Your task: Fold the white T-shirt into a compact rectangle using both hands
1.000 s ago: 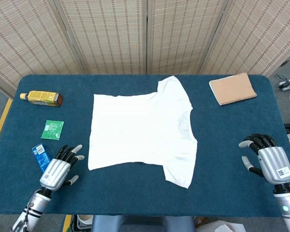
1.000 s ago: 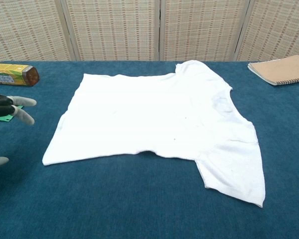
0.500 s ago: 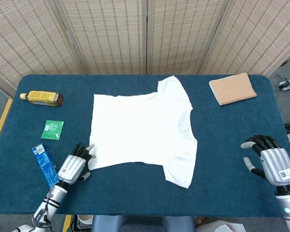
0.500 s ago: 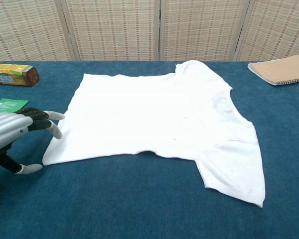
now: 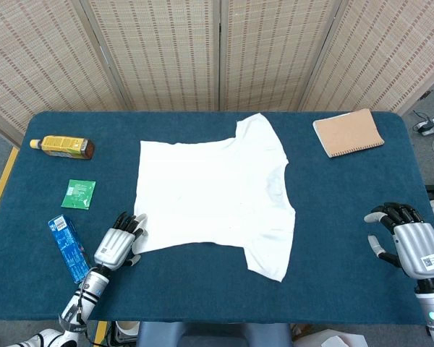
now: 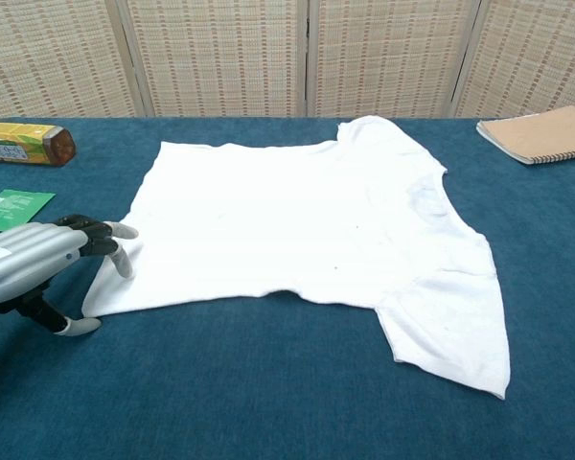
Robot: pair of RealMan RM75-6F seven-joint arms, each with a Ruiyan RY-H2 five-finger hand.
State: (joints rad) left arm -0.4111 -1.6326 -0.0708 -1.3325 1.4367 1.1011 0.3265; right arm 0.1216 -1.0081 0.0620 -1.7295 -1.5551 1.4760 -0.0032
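The white T-shirt (image 5: 217, 194) (image 6: 297, 225) lies spread flat on the blue table, one sleeve toward the far side and one toward the near edge. My left hand (image 5: 119, 242) (image 6: 34, 268) is down at the shirt's near left corner, fingers apart over the hem and thumb below, holding nothing. Far off to the right, my right hand (image 5: 409, 242) stays near the table's right edge, fingers slightly curled and apart, empty. It does not show in the chest view.
A brown notebook (image 5: 348, 133) (image 6: 541, 133) lies at the back right. At the left are an amber bottle (image 5: 61, 147) (image 6: 24, 143) on its side, a green packet (image 5: 79, 194) (image 6: 14, 208) and a blue packet (image 5: 67, 246) beside my left arm.
My left hand has moved right and forward from beside the blue packet to the shirt's near left corner. The right hand has drifted slightly toward the near edge.
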